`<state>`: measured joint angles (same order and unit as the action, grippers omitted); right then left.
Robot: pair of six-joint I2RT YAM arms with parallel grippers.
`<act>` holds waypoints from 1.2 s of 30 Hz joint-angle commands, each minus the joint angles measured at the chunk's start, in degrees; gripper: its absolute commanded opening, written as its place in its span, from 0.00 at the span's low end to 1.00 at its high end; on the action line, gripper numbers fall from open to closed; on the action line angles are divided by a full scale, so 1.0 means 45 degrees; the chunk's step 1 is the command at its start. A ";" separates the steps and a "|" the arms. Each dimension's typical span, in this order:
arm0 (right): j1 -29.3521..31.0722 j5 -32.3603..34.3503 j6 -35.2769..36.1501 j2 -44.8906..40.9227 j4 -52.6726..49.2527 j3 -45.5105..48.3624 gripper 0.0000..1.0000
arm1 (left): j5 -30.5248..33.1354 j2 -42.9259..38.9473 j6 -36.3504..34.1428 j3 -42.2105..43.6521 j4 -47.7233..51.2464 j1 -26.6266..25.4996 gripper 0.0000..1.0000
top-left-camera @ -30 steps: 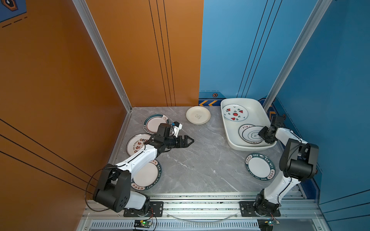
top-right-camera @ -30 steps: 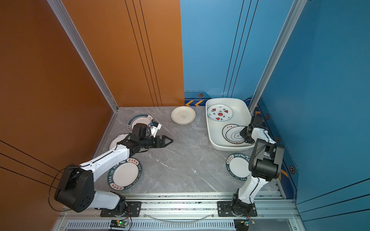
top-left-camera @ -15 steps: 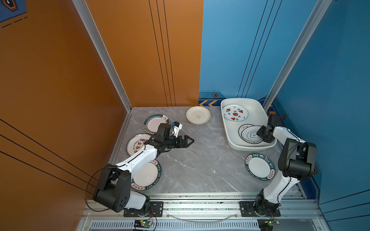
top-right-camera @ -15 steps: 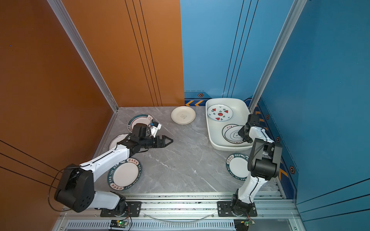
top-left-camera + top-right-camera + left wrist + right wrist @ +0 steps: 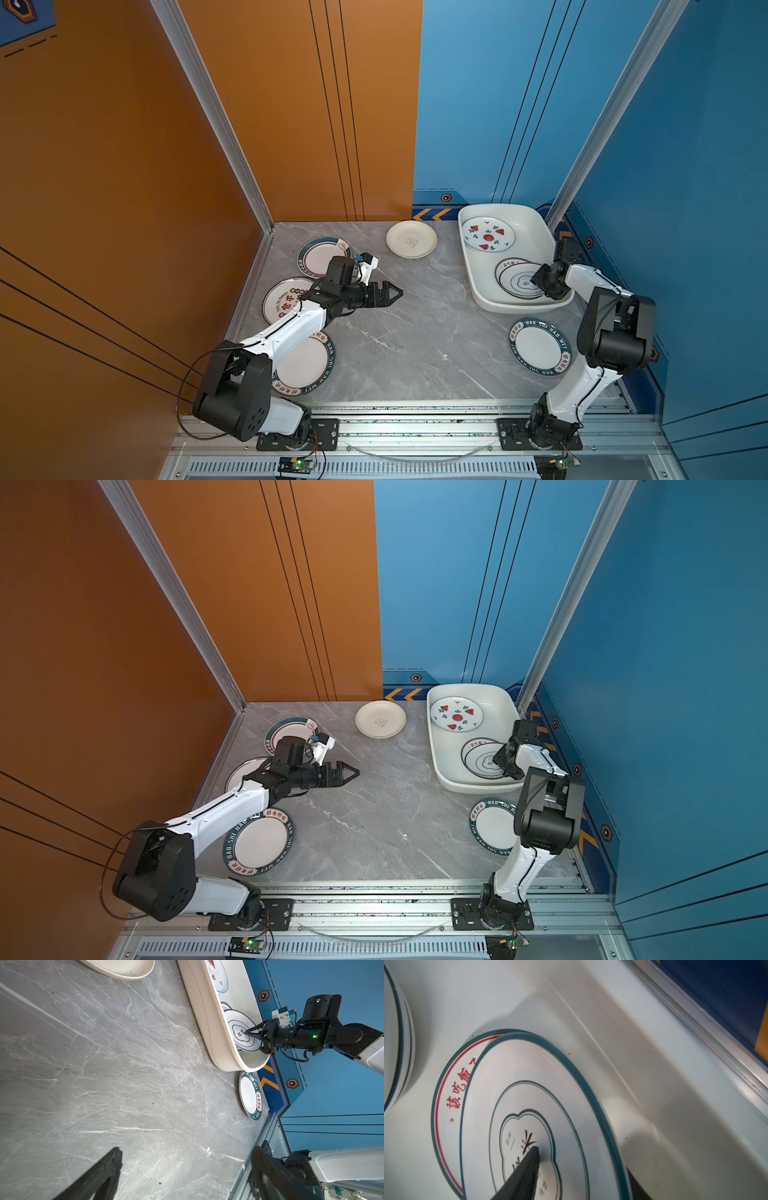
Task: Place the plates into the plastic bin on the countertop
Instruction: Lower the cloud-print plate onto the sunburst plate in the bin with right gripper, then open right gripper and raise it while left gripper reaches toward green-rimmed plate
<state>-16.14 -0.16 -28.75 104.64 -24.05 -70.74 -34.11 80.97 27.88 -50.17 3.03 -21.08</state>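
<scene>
1. The right gripper (image 5: 251, 1035) reaches into the plastic bin (image 5: 534, 235). The bin sits on the countertop (image 5: 415, 332) in the back right corner, close to the blue wall.
2. Its fingers straddle the edge of a ringed plate (image 5: 517, 280). One fingertip (image 5: 527, 1167) lies over the plate's painted middle and the other runs under the rim (the right wrist view shows both). I cannot tell whether they pinch the plate or only bracket it.
3. The ringed plate is in the bin's near half. It appears slightly tilted and overlaps a red-lettered plate (image 5: 452, 1093) beneath it.
4. A watermelon plate (image 5: 489, 234) lies flat in the bin's far half, apart from the ringed plate.
5. The left gripper (image 5: 395, 293) hovers above bare countertop left of the middle. Its fingers are spread wide with nothing between them, and it points towards the bin.
6. Five plates lie on the countertop outside the bin:
   - A cream plate (image 5: 411, 239) lies near the back wall, just left of the bin.
   - A lettered green-rimmed plate (image 5: 538, 347) lies in front of the bin, beside the right arm.
   - A green-rimmed plate (image 5: 320, 255) lies at the back left.
   - A red-character plate (image 5: 282, 299) lies in front of that one, partly hidden by the left arm.
   - A second lettered plate (image 5: 307, 365) lies at the front left, also partly under that arm.
</scene>
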 commanded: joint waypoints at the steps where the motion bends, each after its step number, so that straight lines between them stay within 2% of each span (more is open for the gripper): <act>1: -0.0036 -0.0062 -0.0110 0.0464 -0.0432 -0.0075 0.54 | -0.0233 0.0034 -0.0238 -0.0237 0.0011 -0.0017 0.98; 20: 0.0237 0.0751 -0.0124 0.1188 -0.0776 -0.1067 0.57 | -0.0273 0.0142 -0.0249 -0.0253 -0.0008 -0.0022 0.98; 27: 0.0778 0.2807 0.0283 -0.0559 -0.1152 -0.0767 0.57 | -0.0070 0.0170 -0.0554 -0.0357 0.0364 -0.0316 0.98; 30: 0.1061 0.3546 0.0560 -0.1612 -0.1423 -0.0754 0.57 | 0.0372 0.0242 -0.0964 -0.0661 0.0924 -0.0993 0.98; 33: 0.1327 0.3746 0.0781 -0.2696 -0.1602 -0.0660 0.57 | 0.1322 0.0671 -0.1152 -0.1154 0.1234 -0.2467 0.98; 36: 0.1471 0.3342 0.0745 -0.3845 -0.1847 -0.0593 0.57 | 0.1813 0.1864 -0.0113 -0.1472 -0.0134 -0.4022 0.98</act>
<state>-10.04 13.17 -26.72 90.48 -28.80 -74.02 -29.67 85.56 25.36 -55.11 5.02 -34.83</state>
